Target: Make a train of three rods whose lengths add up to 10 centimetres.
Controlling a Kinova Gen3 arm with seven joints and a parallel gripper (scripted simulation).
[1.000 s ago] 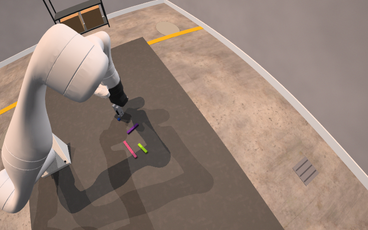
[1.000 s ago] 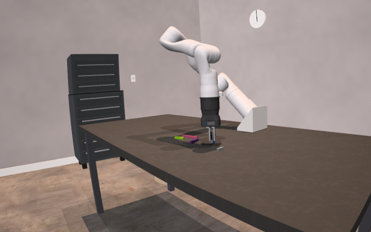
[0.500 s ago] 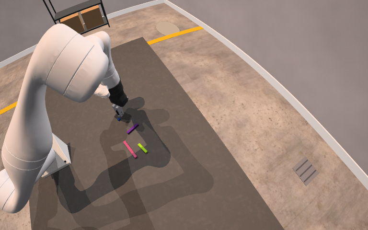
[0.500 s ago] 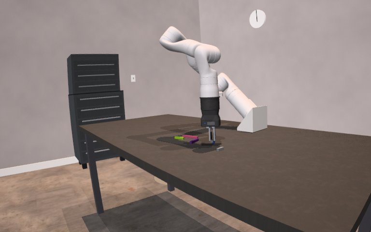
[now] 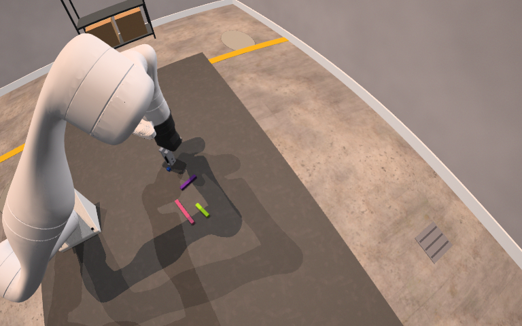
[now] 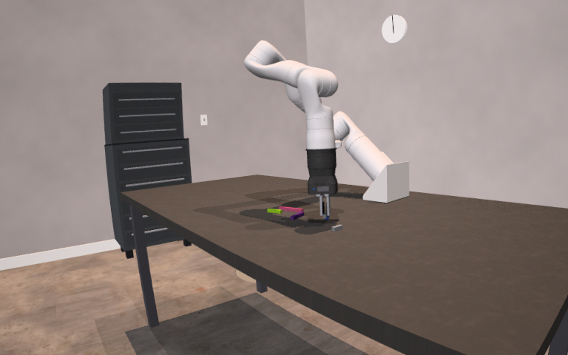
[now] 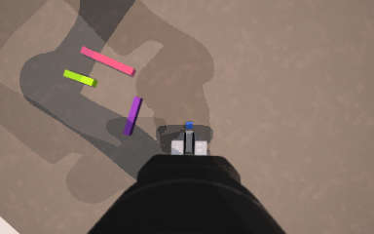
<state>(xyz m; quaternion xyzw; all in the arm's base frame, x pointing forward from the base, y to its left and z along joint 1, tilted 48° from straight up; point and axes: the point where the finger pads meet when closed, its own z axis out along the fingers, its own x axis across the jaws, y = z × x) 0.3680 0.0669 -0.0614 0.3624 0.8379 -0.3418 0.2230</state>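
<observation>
Your two-finger hand (image 5: 168, 161) (image 6: 325, 213) (image 7: 189, 139) is pinching a grey rod (image 7: 189, 138) just beside the small blue block-shaped rod (image 5: 168, 169) (image 6: 327, 217) (image 7: 189, 125); purple (image 5: 187, 182) (image 6: 297, 216) (image 7: 132, 116), pink (image 5: 184, 211) (image 6: 291, 209) (image 7: 108, 61) and lime (image 5: 202, 210) (image 6: 274, 211) (image 7: 80, 78) rods are lying apart on the table (image 5: 308, 284) (image 6: 376, 259) (image 7: 292, 97) (another short grey rod (image 6: 336, 228) is resting nearby).

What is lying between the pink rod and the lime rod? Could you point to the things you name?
Only a bare strip of the table top separates the pink rod (image 5: 184, 211) (image 7: 107, 61) from the lime rod (image 5: 202, 210) (image 7: 80, 78); the top and wrist views show this.

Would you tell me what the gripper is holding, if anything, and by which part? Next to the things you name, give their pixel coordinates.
A grey rod (image 6: 324, 216) (image 7: 189, 138), apparently, pinched by its long sides between the gripper's (image 5: 169, 163) (image 6: 325, 214) (image 7: 189, 143) fingers.
</observation>
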